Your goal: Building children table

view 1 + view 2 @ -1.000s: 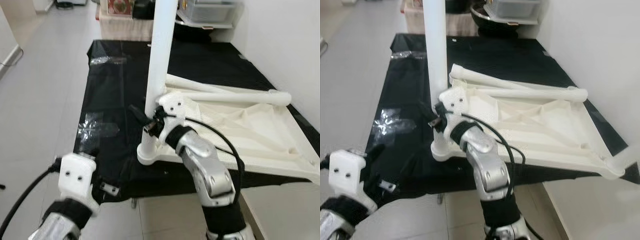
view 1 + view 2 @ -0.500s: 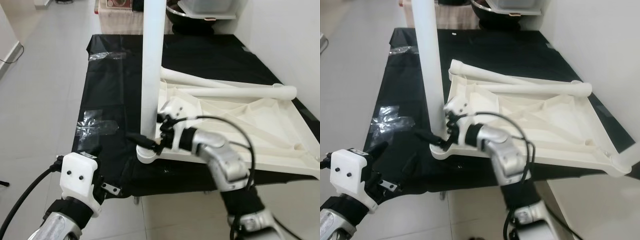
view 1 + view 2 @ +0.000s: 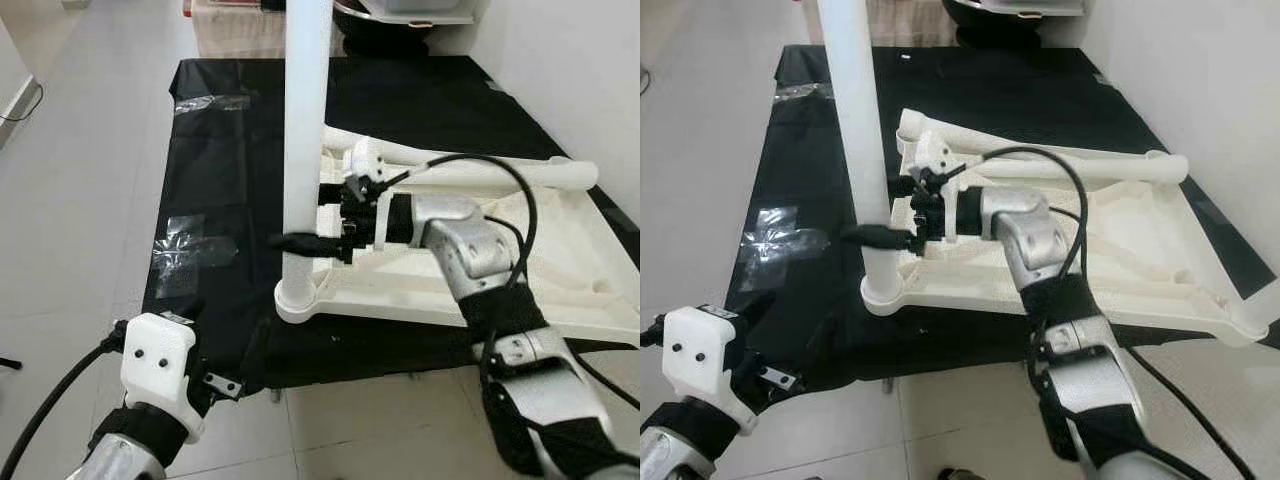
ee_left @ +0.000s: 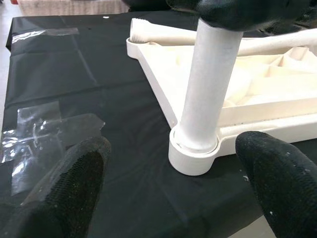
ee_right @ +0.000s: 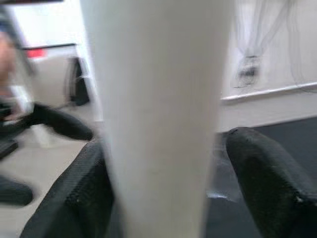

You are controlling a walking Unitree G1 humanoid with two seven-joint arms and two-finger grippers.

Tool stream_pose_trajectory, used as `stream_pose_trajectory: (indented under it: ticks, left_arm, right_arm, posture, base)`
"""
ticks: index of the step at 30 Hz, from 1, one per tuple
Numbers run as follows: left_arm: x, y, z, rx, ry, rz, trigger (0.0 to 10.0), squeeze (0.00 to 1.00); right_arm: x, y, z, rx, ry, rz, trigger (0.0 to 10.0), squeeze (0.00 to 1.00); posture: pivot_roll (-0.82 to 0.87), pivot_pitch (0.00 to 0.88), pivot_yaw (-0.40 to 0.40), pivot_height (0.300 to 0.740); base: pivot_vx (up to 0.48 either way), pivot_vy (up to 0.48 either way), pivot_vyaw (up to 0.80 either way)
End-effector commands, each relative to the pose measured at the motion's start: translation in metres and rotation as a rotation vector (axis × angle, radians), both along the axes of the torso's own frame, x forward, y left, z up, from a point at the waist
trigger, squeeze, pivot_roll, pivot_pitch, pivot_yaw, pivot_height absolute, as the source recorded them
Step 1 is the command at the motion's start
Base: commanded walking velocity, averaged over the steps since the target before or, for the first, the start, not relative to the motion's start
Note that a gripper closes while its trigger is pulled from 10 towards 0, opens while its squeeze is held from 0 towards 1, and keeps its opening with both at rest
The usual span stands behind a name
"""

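1. Leg (image 3: 304, 110): smooth white plastic, slight sheen.
2. Tabletop (image 3: 560, 270): cream plastic, ribbed underside, matt.
3. Counter (image 3: 230, 150) cover: black sheet, slightly glossy, creased.
4. Tape (image 3: 190, 255): clear, shiny, wrinkled.
5. Fingers (image 4: 79, 183): black, textured rubbery surface.
6. Arm (image 3: 470, 250): brushed silver metal.
7. Floor (image 3: 80, 200): glossy pale tiles.

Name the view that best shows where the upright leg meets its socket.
Left wrist view: the leg enters the socket close and unblocked. Both eye views show the joint from above; the right wrist view shows just the blurred leg shaft.

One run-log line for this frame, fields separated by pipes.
stage: leg fitting | right pincer: around upright table leg, contact unclear | leg: standing in corner socket of upturned tabletop | left pincer: open, low, facing socket
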State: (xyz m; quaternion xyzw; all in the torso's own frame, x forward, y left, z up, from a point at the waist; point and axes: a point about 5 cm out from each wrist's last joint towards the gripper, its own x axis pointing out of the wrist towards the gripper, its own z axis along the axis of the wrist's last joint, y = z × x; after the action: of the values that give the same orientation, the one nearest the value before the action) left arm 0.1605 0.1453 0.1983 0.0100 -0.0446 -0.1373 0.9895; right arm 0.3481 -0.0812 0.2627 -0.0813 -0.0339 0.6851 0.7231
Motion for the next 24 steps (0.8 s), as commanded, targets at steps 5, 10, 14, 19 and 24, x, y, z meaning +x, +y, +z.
stream_pose_trajectory:
  ticks: [5,10,14,19,24]
  left_arm:
    - [-0.004,0.0,0.001,0.014,0.003,0.003,10.0,0.0]
    - [-0.003,0.0,0.0,0.014,0.007,0.001,10.0,0.0]
    - [-0.003,0.001,0.0,0.018,0.009,-0.005,10.0,0.0]
    - [-0.004,0.002,0.0,0.024,0.013,-0.012,10.0,0.0]
    - [-0.003,0.001,-0.001,0.03,0.018,-0.025,10.0,0.0]
  right_arm:
    - [-0.003,-0.004,-0.001,-0.003,0.026,0.1,0.0,0.0]
    - [-0.001,-0.003,-0.025,-0.031,0.031,-0.094,0.0,0.0]
    - [-0.006,0.001,-0.062,-0.046,0.118,-0.385,0.0,0.0]
    - [-0.027,0.012,-0.1,-0.073,0.2,-0.697,0.0,0.0]
    - [-0.051,0.047,-0.086,0.082,0.211,-0.873,0.0,0.0]
  posture:
    - [0.15,0.185,-0.106,0.74]
    - [0.14,0.186,-0.1,0.74]
    - [0.14,0.184,-0.092,0.74]
    - [0.13,0.179,-0.079,0.74]
    - [0.13,0.168,-0.073,0.74]
  base:
    - [0.0,0.0,0.0]
    - [0.0,0.0,0.0]
    - [0.0,0.0,0.0]
    - [0.0,0.0,0.0]
    - [0.0,0.0,0.0]
